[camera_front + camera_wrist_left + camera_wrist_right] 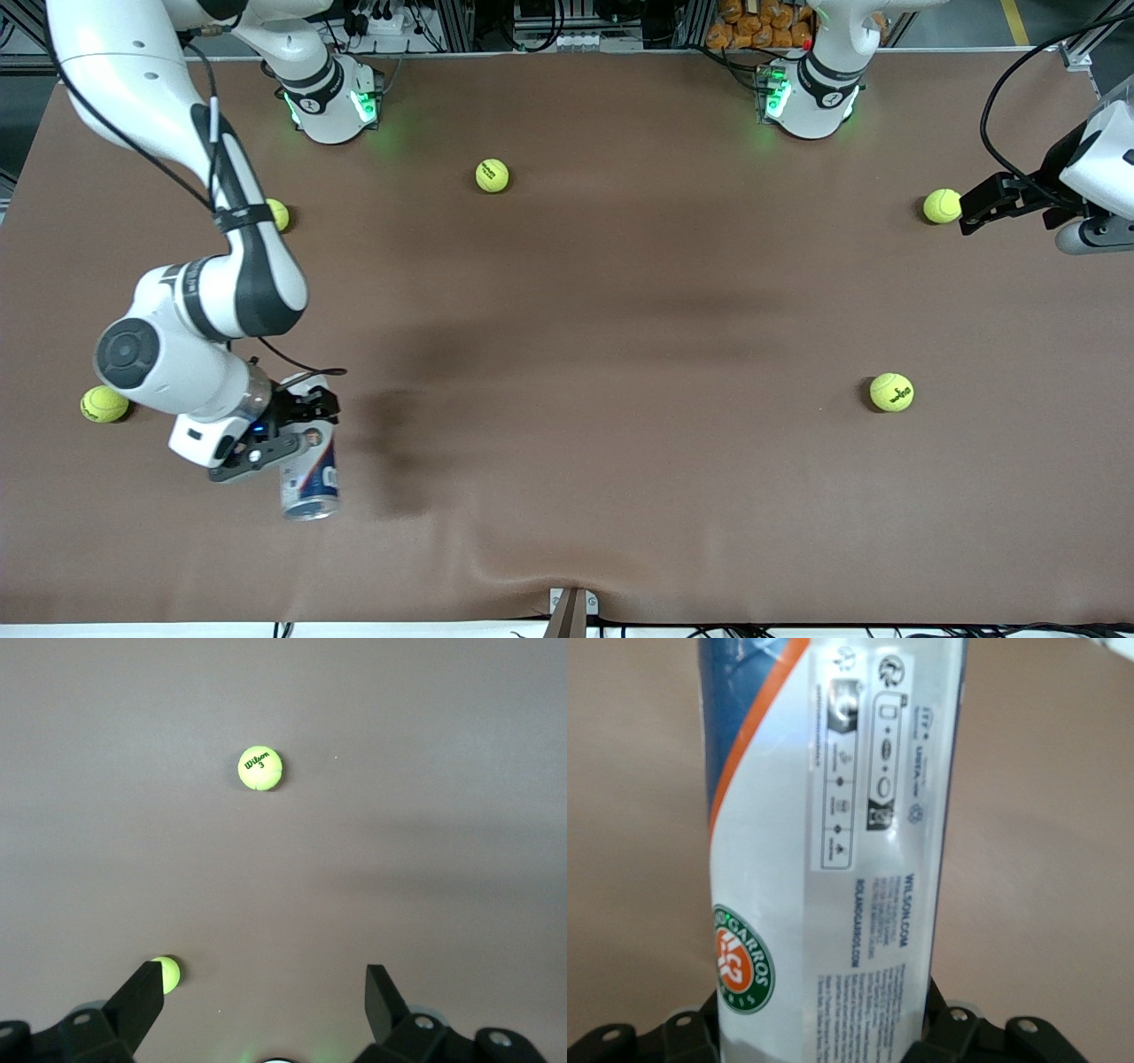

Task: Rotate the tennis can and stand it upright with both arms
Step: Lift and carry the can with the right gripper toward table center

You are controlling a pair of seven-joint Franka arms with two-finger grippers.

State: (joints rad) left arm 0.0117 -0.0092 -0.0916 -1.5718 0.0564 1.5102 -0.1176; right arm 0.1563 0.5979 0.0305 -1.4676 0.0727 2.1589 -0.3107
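Note:
The tennis can [311,478] has a white-and-navy label and a silvery rim. It is held near the right arm's end of the table, its rim end pointing toward the front camera. My right gripper [299,424] is shut on the can's other end. In the right wrist view the can [833,850] fills the middle, with its round green-and-orange logo showing, and my right gripper [824,1032] clamps it on both sides. My left gripper [971,209] is open and empty at the left arm's end of the table, beside a tennis ball [941,206]. In the left wrist view my left gripper [264,981] shows a tennis ball partly hidden by its left finger.
Loose tennis balls lie on the brown table: one near the right arm's base [492,175], one by the right arm's elbow [277,214], one beside the right wrist [104,404], two toward the left arm's end [891,392]. The left wrist view shows two balls [260,768] [167,973].

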